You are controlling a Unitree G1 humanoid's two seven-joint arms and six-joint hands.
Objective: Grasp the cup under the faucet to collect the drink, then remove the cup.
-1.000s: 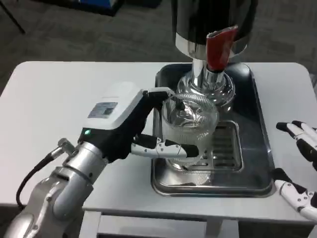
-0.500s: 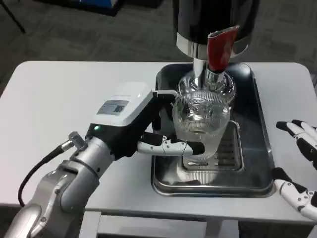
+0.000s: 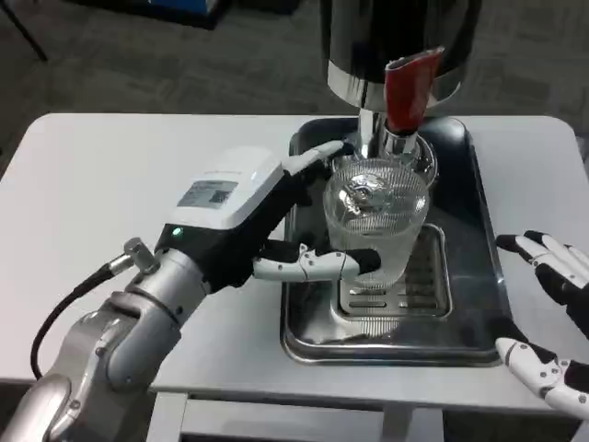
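White tabletop (image 3: pixel 120 184) carries the tray (image 3: pixel 479 230); left robot hand (image 3: pixel 276 230) releases the cup (image 3: pixel 375 226) beneath the faucet (image 3: pixel 409 87); filling and removal remain.

Even overhead light, moderately bright; shadows are soft, strongest under the white table (image 3: pixel 110 166) edge. Glare streaks on the chrome dispenser (image 3: pixel 396 46) and the metal drip tray (image 3: pixel 479 230). Whole frame is slightly soft and low-res, with ribbing on the clear cup (image 3: pixel 375 226) smeared.

Glass cup (image 3: pixel 377 221) on tray under red faucet (image 3: pixel 408 92)
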